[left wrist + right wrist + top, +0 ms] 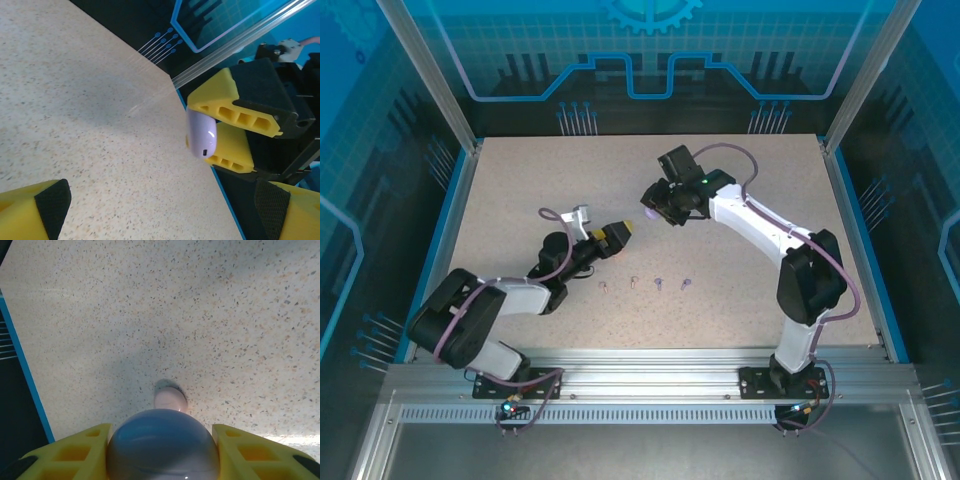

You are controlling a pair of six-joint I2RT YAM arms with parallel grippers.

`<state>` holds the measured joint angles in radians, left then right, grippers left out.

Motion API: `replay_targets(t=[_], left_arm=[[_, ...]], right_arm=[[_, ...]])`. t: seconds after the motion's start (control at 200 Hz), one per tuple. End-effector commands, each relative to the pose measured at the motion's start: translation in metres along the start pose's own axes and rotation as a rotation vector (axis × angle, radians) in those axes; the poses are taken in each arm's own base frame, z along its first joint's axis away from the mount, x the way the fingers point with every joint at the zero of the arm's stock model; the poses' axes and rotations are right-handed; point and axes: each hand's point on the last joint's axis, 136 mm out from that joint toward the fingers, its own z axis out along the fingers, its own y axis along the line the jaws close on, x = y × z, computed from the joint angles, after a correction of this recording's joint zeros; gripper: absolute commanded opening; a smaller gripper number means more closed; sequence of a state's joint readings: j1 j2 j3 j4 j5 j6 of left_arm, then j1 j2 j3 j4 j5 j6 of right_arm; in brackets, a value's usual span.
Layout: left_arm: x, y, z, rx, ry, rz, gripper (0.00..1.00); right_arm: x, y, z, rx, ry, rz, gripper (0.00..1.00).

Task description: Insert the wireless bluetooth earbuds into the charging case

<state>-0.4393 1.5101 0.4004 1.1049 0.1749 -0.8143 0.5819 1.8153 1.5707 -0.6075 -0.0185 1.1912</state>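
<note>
My right gripper (pixel 658 208) hangs over the middle of the table, shut on a round lavender charging case (pixel 649 216). In the left wrist view that case (pixel 201 134) sits edge-on between yellow fingers (pixel 227 97), its port facing down. In the right wrist view the case (pixel 162 447) bulges between my fingers, above the table. My left gripper (pixel 620 232) hovers just left of it, open and holding nothing, its pads (pixel 50 200) wide apart. The wireless earbuds lie in a row nearer the arms: pale pink ones (pixel 603 285) (pixel 633 281) and purple ones (pixel 660 283) (pixel 686 283).
A small pale pink rounded case (pixel 170 399) rests on the speckled table (pixel 520 200) just beyond the held case. Blue rails (pixel 850 230) and clear walls bound the tabletop.
</note>
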Motion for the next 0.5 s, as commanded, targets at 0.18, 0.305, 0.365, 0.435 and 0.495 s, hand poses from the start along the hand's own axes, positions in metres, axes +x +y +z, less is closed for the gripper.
replay_targets(t=[0.18, 0.305, 0.365, 0.435, 0.495], left_arm=[[-0.008, -0.032, 0.016, 0.111, -0.096, 0.066, 0.98], [-0.006, -0.031, 0.022, 0.110, -0.097, 0.069, 0.94], [-0.006, -0.031, 0.025, 0.114, -0.096, 0.066, 0.92], [-0.005, -0.031, 0.029, 0.119, -0.096, 0.061, 0.89], [-0.005, -0.030, 0.032, 0.124, -0.100, 0.053, 0.86]], right_arm=[[0.008, 0.017, -0.013, -0.064, 0.002, 0.075, 0.46], [0.012, 0.020, -0.012, -0.071, 0.007, 0.072, 0.46], [0.014, 0.020, -0.012, -0.072, 0.009, 0.073, 0.46], [0.015, 0.022, -0.013, -0.079, 0.009, 0.071, 0.46], [0.016, 0.023, -0.013, -0.080, 0.009, 0.069, 0.46]])
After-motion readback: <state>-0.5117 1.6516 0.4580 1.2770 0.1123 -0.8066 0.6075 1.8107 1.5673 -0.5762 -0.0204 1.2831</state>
